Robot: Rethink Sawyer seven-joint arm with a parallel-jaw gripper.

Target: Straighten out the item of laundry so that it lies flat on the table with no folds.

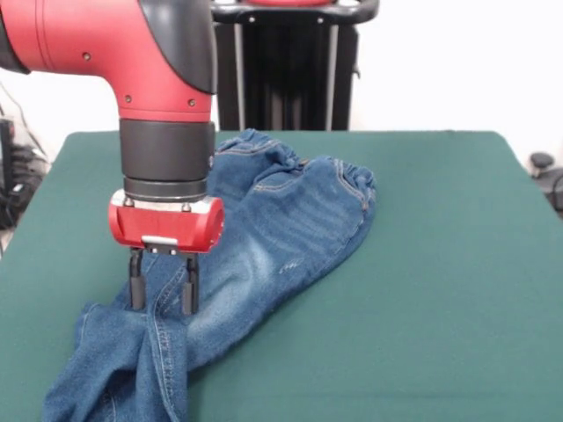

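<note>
A: Where are the jeans (264, 255)?
B: Rumpled on the green table (440, 290), waistband at the far end, legs bunched at the near left edge.
A: And the gripper (164, 303)?
B: Fingers fully open, down over a denim ridge. They do not pinch it.

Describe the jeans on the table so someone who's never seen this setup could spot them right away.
Start at the dark green table. Left of its middle, under the red and black arm's gripper, lies a small pair of blue denim jeans, rumpled and folded. It is the only cloth there, with pale faded patches and a gathered waistband.
</note>
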